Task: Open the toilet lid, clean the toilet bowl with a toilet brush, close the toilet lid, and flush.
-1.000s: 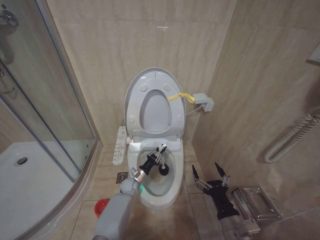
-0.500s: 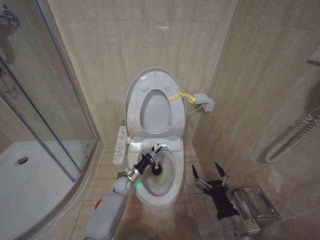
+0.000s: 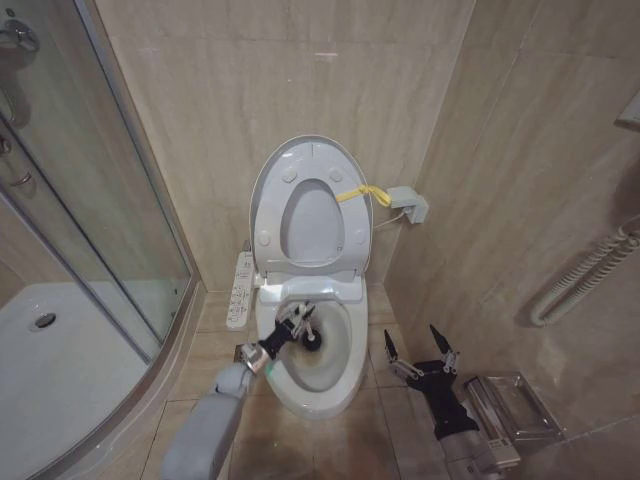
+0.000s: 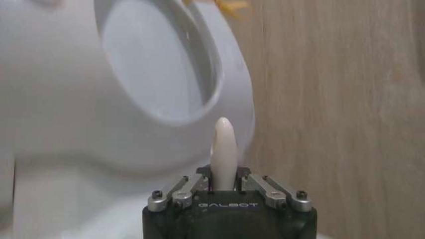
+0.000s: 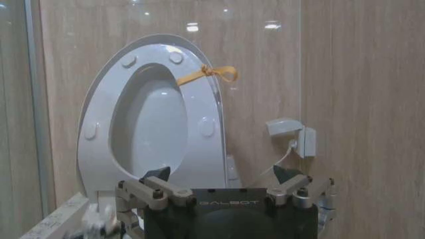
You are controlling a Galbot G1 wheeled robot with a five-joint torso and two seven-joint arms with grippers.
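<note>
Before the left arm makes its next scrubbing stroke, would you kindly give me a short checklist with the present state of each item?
1. Toilet lid raised against the wall: ok.
2. Left gripper shut on the toilet brush: ok.
3. Brush head inside the toilet bowl: ok.
4. Brownish stain gone from the bowl: not ok.
5. Right gripper open and parked beside the bowl, apart from it: ok.
6. Bristles pressing on the ceramic: cannot tell.

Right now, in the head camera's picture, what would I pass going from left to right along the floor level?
Shower tray → side control panel → left end effector holding the toilet brush in the toilet bowl → right end effector → metal holder.
</note>
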